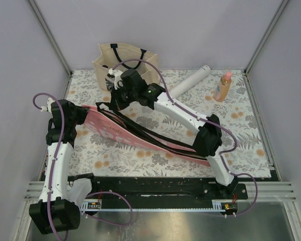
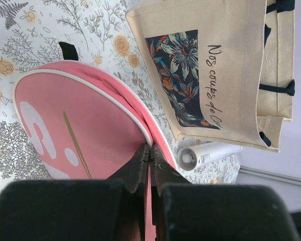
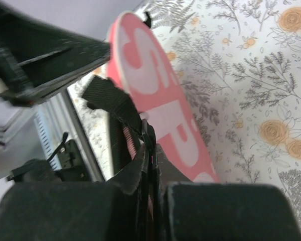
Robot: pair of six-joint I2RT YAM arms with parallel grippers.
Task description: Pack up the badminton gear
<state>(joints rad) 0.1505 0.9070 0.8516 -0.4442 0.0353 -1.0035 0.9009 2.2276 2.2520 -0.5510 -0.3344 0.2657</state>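
pink racket case pinched at its head end by both arms

pink racket case (image 1: 103,125) lies slantwise across the floral table cloth (image 1: 241,125), its rounded head at the left and its narrow end running toward the near right, beside the right arm's base. the face is salmon pink with large white letters, "sp" readable in the right wrist view (image 3: 150,85). white piping runs round the rim, and a thin gold line crosses the face in the left wrist view (image 2: 80,125).

left gripper (image 2: 149,150) is closed tight on the case's piped edge, with the pink fabric caught between its fingers. right gripper (image 3: 148,133) is also closed, nipping the black strap (image 3: 108,98) at the case's edge. in the top view the strap trails along the case to its narrow end.

long white tube (image 1: 190,83) lies on the cloth at the far side, just beside the beige tote bag (image 1: 123,63). the small orange bottle (image 1: 223,86) stands upright near the far right, apart from the tube.
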